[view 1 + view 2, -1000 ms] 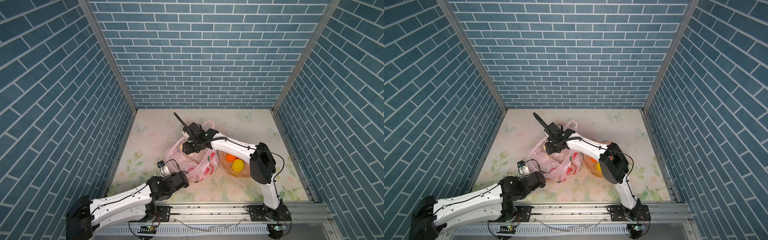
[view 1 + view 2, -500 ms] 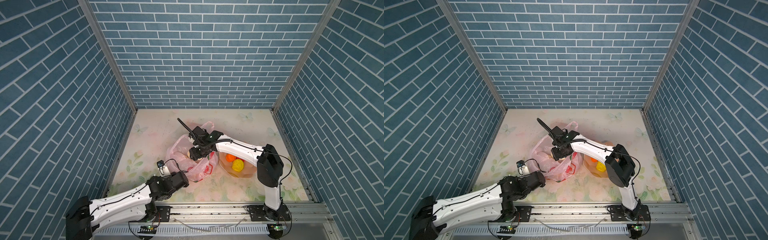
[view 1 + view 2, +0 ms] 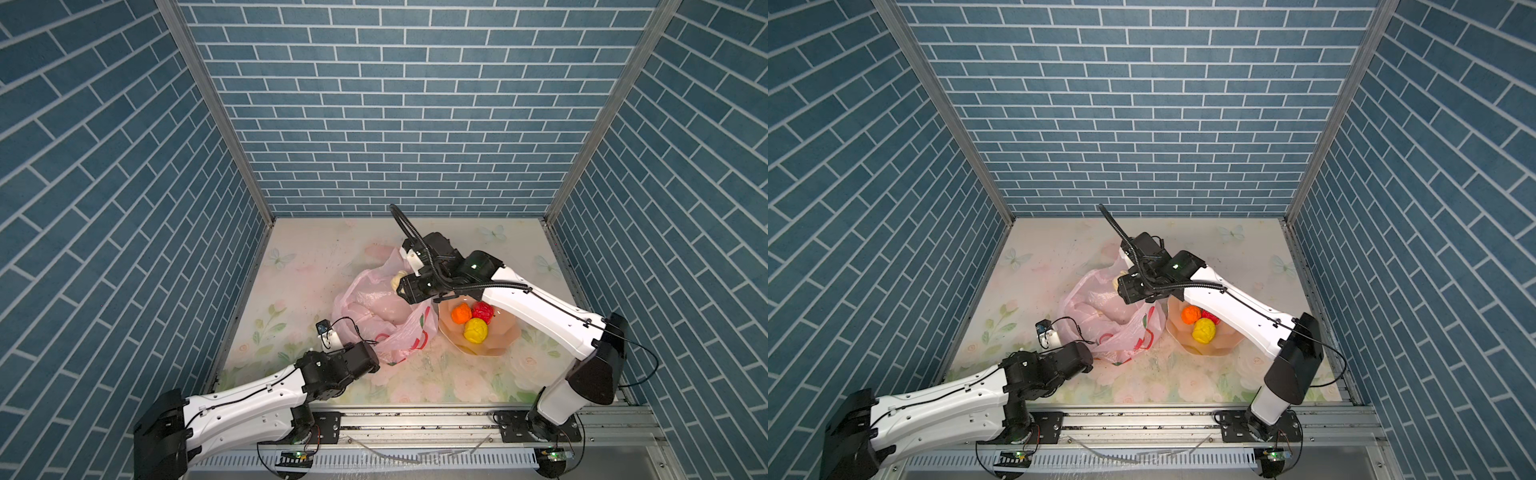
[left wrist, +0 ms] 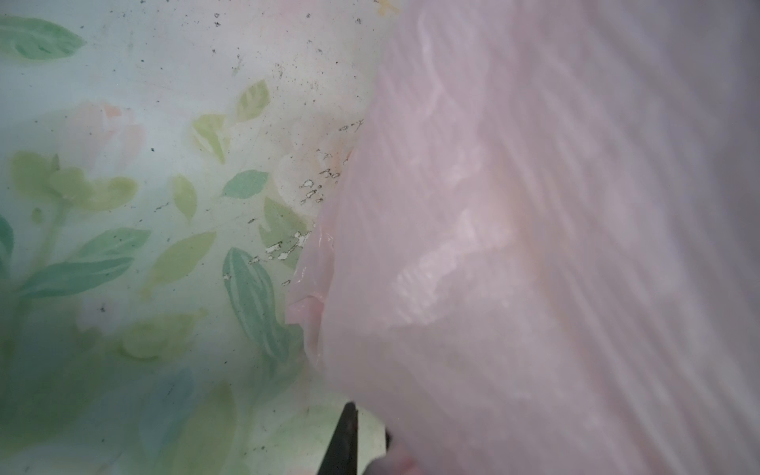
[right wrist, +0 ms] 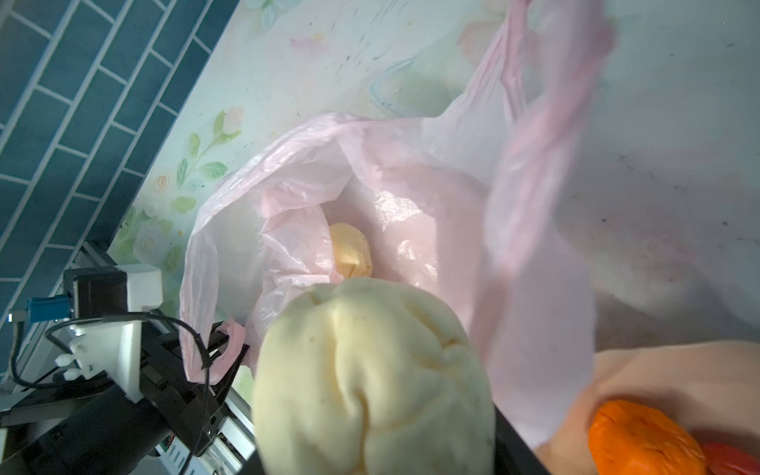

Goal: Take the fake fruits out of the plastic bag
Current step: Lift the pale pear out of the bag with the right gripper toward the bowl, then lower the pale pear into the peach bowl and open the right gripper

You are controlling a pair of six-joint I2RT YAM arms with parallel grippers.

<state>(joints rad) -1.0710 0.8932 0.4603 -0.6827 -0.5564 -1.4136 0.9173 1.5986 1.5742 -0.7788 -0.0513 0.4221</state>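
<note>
Pale, translucent pink across the plastic bag (image 3: 374, 307), with red fruit prints on its side. Cream-white on the bumpy fruit (image 5: 370, 378); a duller pale yellow on the fruit inside the bag (image 5: 351, 255). Bright orange ball (image 3: 461, 313), red ball (image 3: 482, 309) and yellow ball (image 3: 476, 330) against a peach-pink bowl (image 3: 505, 338). Pastel print of pink roses, green leaves and faint blue butterflies over the desk (image 3: 316, 257). Blue brick pattern with white joints on the walls (image 3: 395, 124). White shells and black joints on the left arm (image 3: 249, 395) and right arm (image 3: 536, 305).

Top views overlook all; wrist views near plastic bag (image 4: 534, 246)
</note>
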